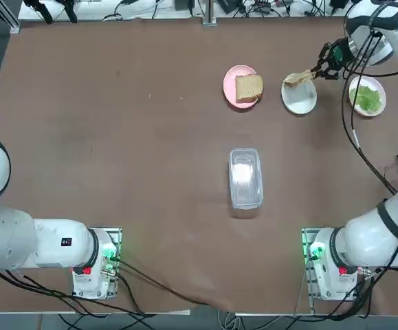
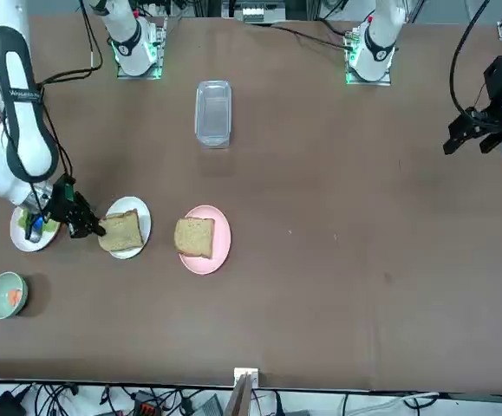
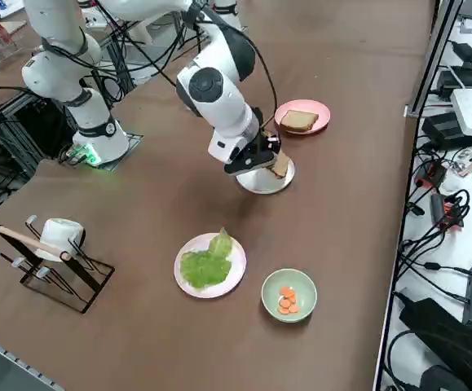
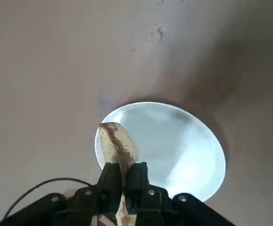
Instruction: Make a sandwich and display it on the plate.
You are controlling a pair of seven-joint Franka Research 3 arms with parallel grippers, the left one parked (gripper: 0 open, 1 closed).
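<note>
One toast slice (image 4: 117,143) edge-on in right gripper (image 4: 123,172), over plate (image 4: 193,155).

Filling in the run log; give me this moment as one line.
right gripper: shut on toast slice | position: above empty white plate | second toast: on pink plate | lettuce: untouched

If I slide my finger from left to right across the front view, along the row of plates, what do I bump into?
Pale-green cup → white plate with lettuce → right gripper holding a toast slice → white plate under that toast → pink plate with another toast slice.
</note>
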